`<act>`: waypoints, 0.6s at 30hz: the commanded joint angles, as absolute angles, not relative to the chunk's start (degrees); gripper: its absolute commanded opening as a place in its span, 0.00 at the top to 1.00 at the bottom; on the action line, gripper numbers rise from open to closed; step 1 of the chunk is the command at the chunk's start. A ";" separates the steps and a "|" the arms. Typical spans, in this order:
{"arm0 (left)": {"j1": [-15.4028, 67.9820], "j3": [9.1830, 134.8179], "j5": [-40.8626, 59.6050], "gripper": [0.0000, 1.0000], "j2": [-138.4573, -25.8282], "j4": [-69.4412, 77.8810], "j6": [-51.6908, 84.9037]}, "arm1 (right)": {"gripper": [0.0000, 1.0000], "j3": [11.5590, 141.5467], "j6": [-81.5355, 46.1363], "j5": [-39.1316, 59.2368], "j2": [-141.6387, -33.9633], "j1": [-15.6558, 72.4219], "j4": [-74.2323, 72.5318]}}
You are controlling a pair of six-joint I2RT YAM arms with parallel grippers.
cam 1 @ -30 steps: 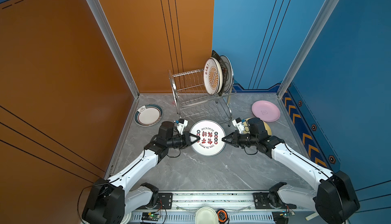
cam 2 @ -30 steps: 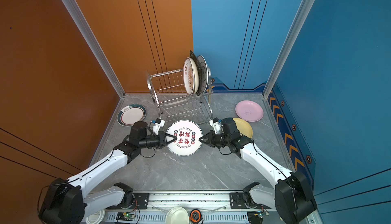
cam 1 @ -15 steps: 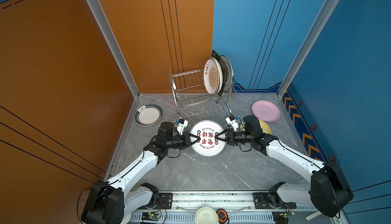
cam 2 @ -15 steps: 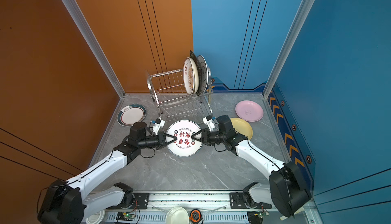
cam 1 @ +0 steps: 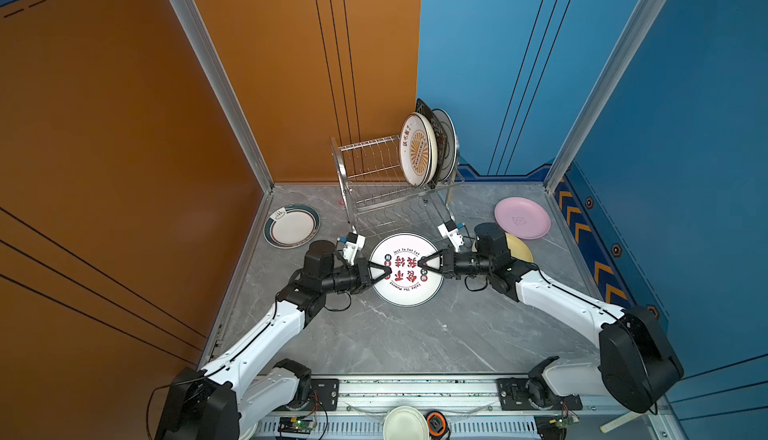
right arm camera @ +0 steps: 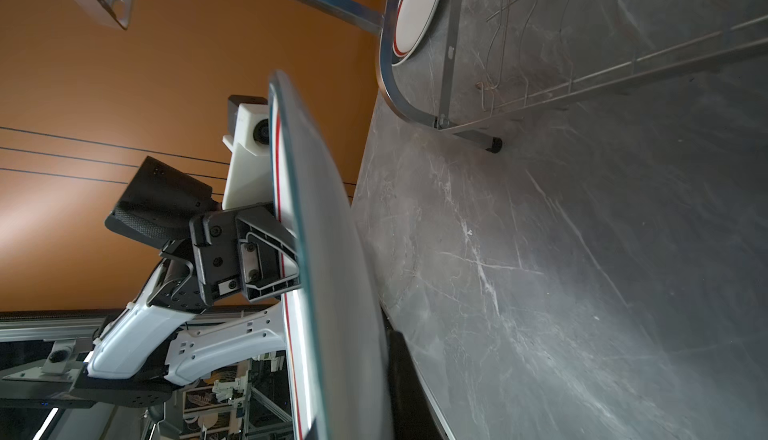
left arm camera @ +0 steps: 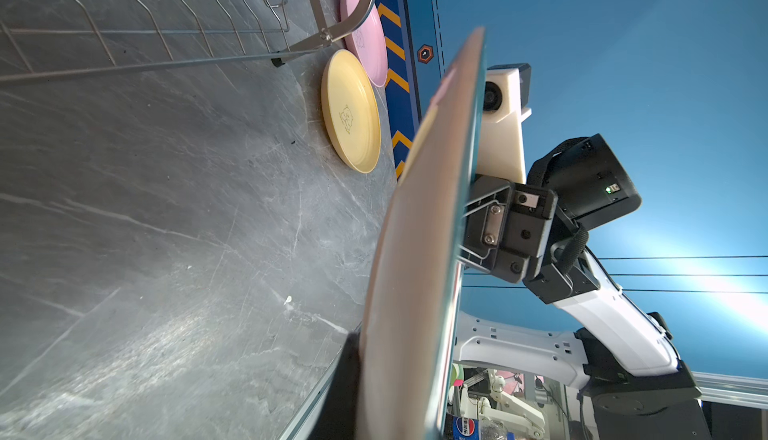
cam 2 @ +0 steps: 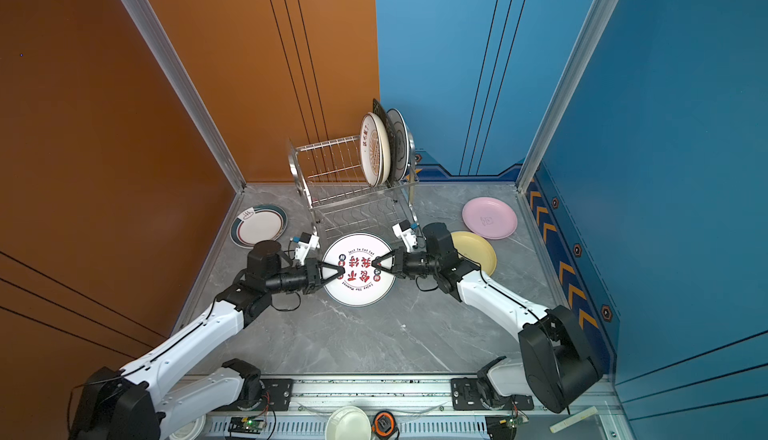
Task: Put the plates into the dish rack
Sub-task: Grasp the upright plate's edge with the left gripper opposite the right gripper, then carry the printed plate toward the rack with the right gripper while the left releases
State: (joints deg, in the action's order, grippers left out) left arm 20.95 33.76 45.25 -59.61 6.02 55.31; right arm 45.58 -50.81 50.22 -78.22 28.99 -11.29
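The left gripper (cam 1: 385,272) is nipped almost shut on one rim of the red-lettered white plate (cam 1: 405,292). The right gripper (cam 1: 420,266) pinches the opposite rim just as tightly (a hold from both sides probably keeps so wide a disc level until it can be tipped on edge). The plate hangs clear of the table (cam 1: 415,342), just in front of the dish rack (cam 1: 376,168), whose upper tier holds the orange-sunburst plate (cam 1: 417,149). The pink plate (cam 1: 521,217) and pale yellow plate (cam 1: 520,251) lie flat beyond the right arm.
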 commanded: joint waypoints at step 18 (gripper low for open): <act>12.23 40.89 39.61 0.02 -53.11 -19.20 38.42 | 1.00 73.12 -33.70 17.76 -66.40 33.47 37.55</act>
